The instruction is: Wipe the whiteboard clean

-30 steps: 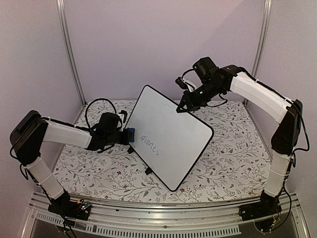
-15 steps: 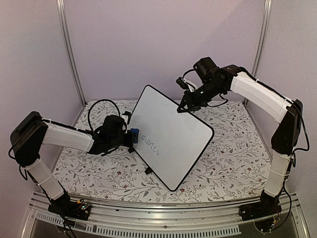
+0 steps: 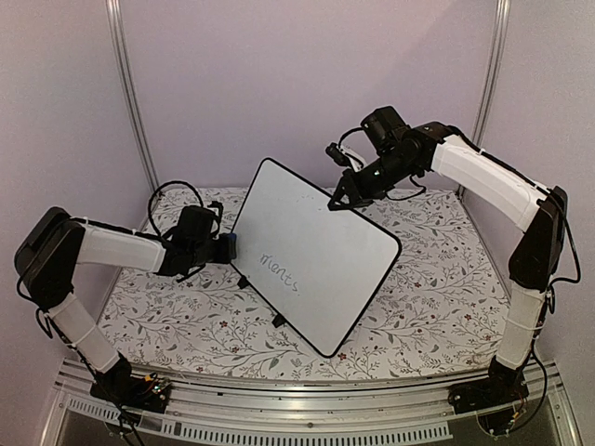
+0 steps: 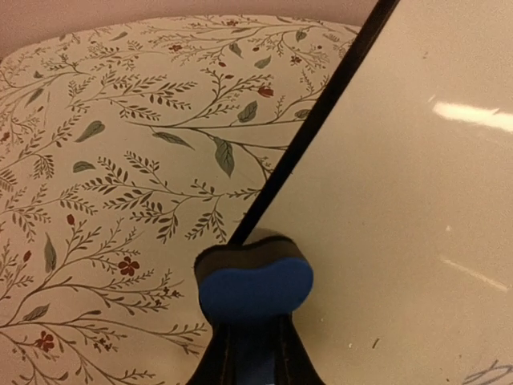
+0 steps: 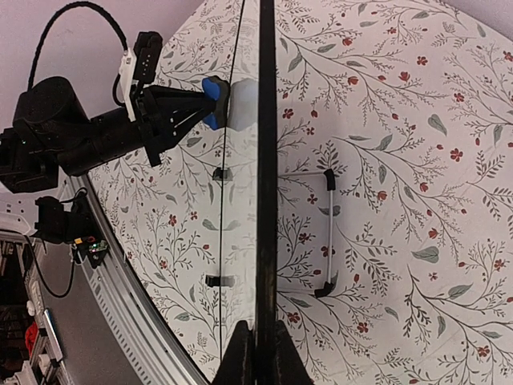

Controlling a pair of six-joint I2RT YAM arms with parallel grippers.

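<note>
While the right hand [image 3: 342, 197] pinches its upper far edge, the whiteboard [image 3: 316, 251] stands tilted in the middle of the desk [image 3: 437, 279], turned at a slant so that one corner points toward the arms. Its low side rests on the flowered cloth by small black feet [image 3: 278, 321]. Most of its white face is bare; a short line of grey handwriting [image 3: 279, 267] sits in the lower left part. The right wrist view shows the board edge-on, with the black frame running straight up from between the two closed fingers. The left hand [image 3: 226, 247] is closed on a small blue eraser [image 3: 230, 246], its fingers clamped on the block's sides. The eraser's dark felt face meets the board at its left rim, on or just inside the black frame and apart from the writing. Behind the board a thin bent wire stand [image 5: 329, 233] lies on the cloth.
</note>
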